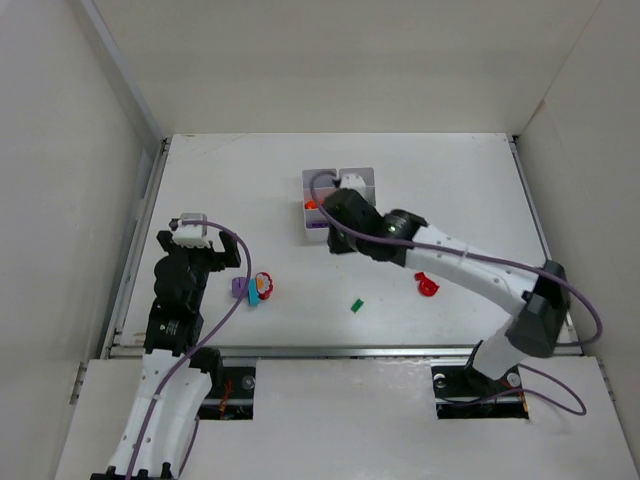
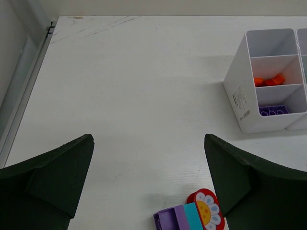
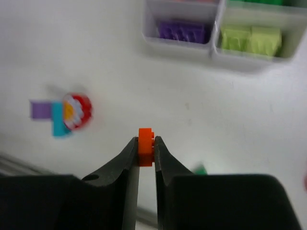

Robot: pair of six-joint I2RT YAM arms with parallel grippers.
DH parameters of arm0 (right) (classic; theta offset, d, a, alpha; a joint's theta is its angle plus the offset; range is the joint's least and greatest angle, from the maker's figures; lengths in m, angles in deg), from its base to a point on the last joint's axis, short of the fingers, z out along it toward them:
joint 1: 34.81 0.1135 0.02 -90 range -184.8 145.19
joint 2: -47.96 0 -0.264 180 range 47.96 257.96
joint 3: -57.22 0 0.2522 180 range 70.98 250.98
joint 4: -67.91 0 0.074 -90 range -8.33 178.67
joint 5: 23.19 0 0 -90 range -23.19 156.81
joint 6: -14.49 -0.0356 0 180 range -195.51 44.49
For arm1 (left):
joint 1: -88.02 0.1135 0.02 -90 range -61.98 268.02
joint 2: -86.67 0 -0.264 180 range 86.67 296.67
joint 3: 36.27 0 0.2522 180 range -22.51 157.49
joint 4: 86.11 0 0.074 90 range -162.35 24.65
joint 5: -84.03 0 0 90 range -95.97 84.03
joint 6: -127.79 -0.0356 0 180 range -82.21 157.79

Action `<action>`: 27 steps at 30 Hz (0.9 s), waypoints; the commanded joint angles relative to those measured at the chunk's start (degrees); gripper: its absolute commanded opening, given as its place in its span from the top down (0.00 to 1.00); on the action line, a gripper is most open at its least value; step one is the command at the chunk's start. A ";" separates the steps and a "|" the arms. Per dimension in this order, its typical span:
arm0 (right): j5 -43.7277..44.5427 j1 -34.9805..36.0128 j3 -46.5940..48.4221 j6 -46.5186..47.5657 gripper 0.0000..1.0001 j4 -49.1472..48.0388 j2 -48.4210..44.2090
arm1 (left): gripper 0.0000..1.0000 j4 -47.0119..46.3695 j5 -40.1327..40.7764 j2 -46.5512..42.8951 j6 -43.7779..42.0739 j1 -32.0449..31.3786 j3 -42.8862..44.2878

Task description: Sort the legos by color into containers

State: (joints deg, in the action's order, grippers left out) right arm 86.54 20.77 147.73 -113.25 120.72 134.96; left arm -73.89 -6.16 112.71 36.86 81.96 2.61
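My right gripper (image 3: pixel 146 143) is shut on a small orange lego (image 3: pixel 145 139), held above the table just short of the white containers tray (image 3: pixel 184 49). In the top view this gripper (image 1: pixel 338 232) hovers at the tray's (image 1: pixel 340 173) near side. The tray holds purple legos (image 3: pixel 182 29), lime green legos (image 3: pixel 249 40) and orange legos (image 2: pixel 269 80). My left gripper (image 2: pixel 147 139) stands open and empty over the table; a purple, teal and red flower cluster (image 2: pixel 192 215) lies just in front of its right finger (image 2: pixel 240 177).
A dark green lego (image 1: pixel 356 305) lies loose at the table's middle front. A red lego (image 1: pixel 428 285) sits under the right arm. White walls close in the table on three sides, with a metal rail (image 1: pixel 135 250) along the left edge.
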 commanded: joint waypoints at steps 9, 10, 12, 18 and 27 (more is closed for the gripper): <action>5.85 -8.81 44.00 14.62 1.00 -0.46 36.04 | 0.01 -2.50 0.10 0.24 0.40 1.84 -0.25; 5.15 -9.34 44.01 14.62 1.00 -1.33 36.57 | 0.01 -2.50 0.10 0.76 0.40 1.85 -0.25; 4.62 -10.13 44.54 14.62 1.00 -3.44 37.18 | 0.01 -3.02 0.10 0.76 0.40 1.85 -0.77; 2.52 -11.80 42.69 14.62 1.00 -5.65 38.33 | 0.01 -3.03 0.63 2.60 0.40 2.90 -0.78; -1.18 -13.47 41.56 15.76 0.42 -5.65 38.69 | 0.00 -3.03 0.63 3.14 0.40 3.96 -0.26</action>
State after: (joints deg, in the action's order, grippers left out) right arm 86.47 7.83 188.32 -98.72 117.13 175.44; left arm -74.02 -5.68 115.86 36.86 85.63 2.31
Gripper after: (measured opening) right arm 0.566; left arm 0.997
